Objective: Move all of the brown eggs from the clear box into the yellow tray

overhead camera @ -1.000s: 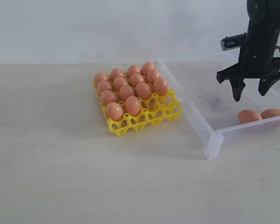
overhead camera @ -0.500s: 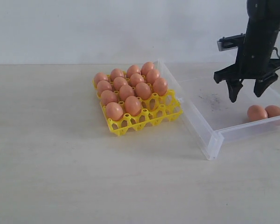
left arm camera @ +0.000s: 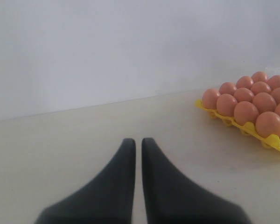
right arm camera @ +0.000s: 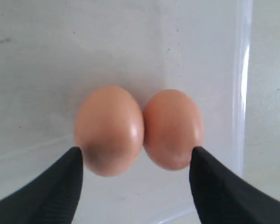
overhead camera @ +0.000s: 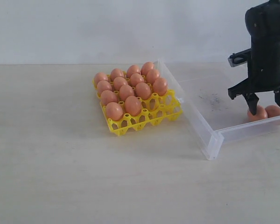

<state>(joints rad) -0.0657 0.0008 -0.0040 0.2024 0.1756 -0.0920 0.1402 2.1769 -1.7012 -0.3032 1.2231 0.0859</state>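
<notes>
Brown eggs (right arm camera: 109, 130): smooth matte ovals | right gripper (right arm camera: 136, 153): black jaws spread | left gripper (left arm camera: 138, 142): closed

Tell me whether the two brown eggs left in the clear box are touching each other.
Touching. The right wrist view shows one brown egg pressed against the other brown egg, sides meeting with no gap.

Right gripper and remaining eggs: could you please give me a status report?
Right gripper open, low over two brown eggs in clear box. Eggs touching, both between fingers. Left gripper shut, empty. Yellow tray: several front cups free.
</notes>
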